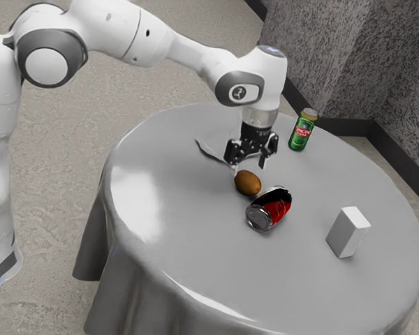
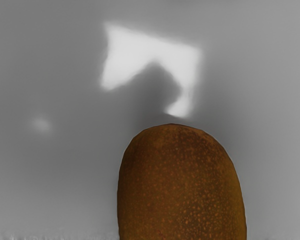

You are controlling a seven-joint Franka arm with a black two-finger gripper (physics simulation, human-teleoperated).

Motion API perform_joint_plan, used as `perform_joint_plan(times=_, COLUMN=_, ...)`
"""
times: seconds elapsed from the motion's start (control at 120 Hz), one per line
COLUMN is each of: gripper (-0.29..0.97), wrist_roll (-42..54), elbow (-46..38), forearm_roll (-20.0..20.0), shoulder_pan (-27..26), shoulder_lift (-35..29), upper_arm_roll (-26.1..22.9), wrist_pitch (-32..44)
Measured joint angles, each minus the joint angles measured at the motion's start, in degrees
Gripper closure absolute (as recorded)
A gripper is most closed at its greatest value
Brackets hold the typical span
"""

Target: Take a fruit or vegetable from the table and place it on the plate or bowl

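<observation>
A brown kiwi [image 1: 247, 182] lies on the round grey-clothed table [image 1: 174, 230] near its middle. My gripper [image 1: 250, 162] hangs just above and slightly behind the kiwi, pointing down, open, fingers spread and not touching the fruit. The wrist view has the kiwi [image 2: 180, 185] close under my hand, its speckled skin large against the grey cloth. A red and silver drink can [image 1: 269, 207] lies tipped on its side right next to the kiwi, toward the table's front.
A green can [image 1: 303, 130] stands upright at the back, on the exterior view's right of my gripper. A white box [image 1: 348, 232] sits near the right edge. A thin pale flat shape [image 1: 209, 150] lies left of the gripper.
</observation>
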Motion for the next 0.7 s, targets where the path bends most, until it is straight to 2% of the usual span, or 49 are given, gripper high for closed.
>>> perform_joint_plan(times=0.3, gripper=0.00, wrist_roll=-1.6, elbow=2.8, forearm_roll=-0.1, shoulder_pan=-0.1, shoulder_lift=3.2, upper_arm_roll=0.2, wrist_pitch=1.5)
perform_joint_plan(times=0.7, gripper=0.00, wrist_roll=-2.8, elbow=2.2, forearm_roll=-0.7, shoulder_pan=-0.3, shoulder_lift=4.9, upper_arm_roll=0.2, wrist_pitch=3.4)
